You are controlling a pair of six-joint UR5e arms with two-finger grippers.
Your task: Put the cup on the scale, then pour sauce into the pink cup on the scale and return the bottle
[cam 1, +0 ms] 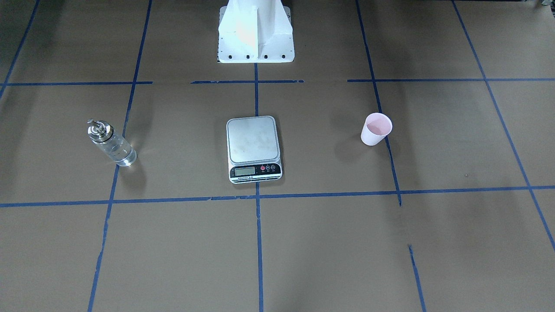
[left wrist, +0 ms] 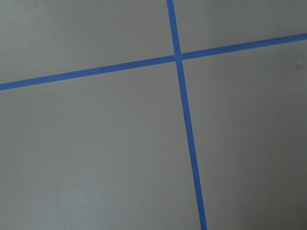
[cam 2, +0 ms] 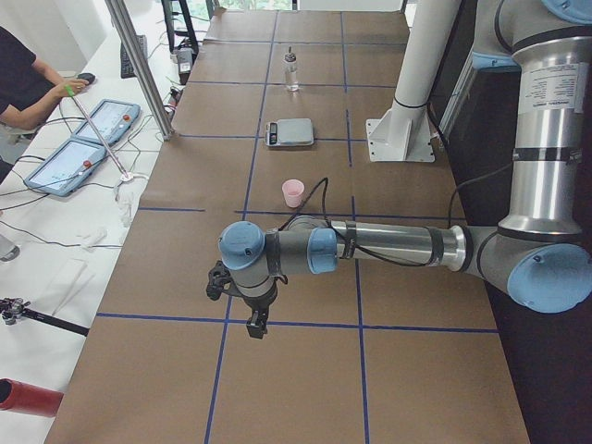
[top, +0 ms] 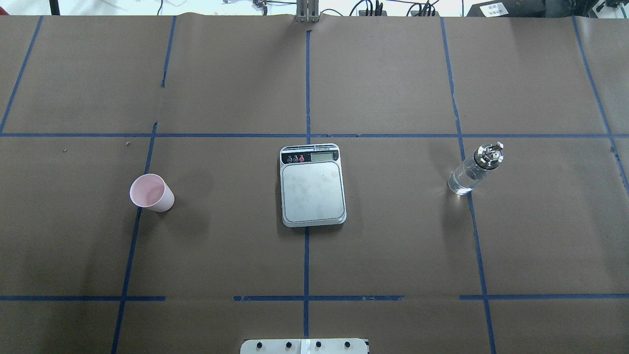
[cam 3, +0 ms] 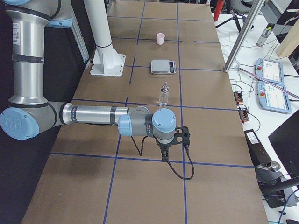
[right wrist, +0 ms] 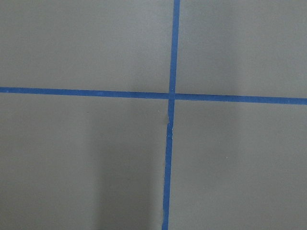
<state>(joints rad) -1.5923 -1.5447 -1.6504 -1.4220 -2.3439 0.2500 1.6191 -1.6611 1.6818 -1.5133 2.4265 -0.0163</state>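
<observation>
The pale pink cup [cam 1: 375, 129] stands upright on the table, apart from the scale [cam 1: 253, 147], on my left side [top: 151, 192]. The scale's silver platform [top: 312, 189] is bare. The clear glass bottle [cam 1: 110, 143] with a metal spout stands on my right side [top: 474, 169] and holds clear sauce. My left gripper [cam 2: 250, 319] hangs over the table's left end, far from the cup [cam 2: 293, 192]. My right gripper [cam 3: 164, 156] hangs near the right end, short of the bottle [cam 3: 164, 94]. I cannot tell whether either is open or shut. Both wrist views show only paper and tape.
Brown paper with blue tape lines [top: 307, 88] covers the table. The robot's white base [cam 1: 255, 32] stands behind the scale. Control tablets [cam 2: 88, 139] and cables lie on a side table, with an operator [cam 2: 23, 79] beside it.
</observation>
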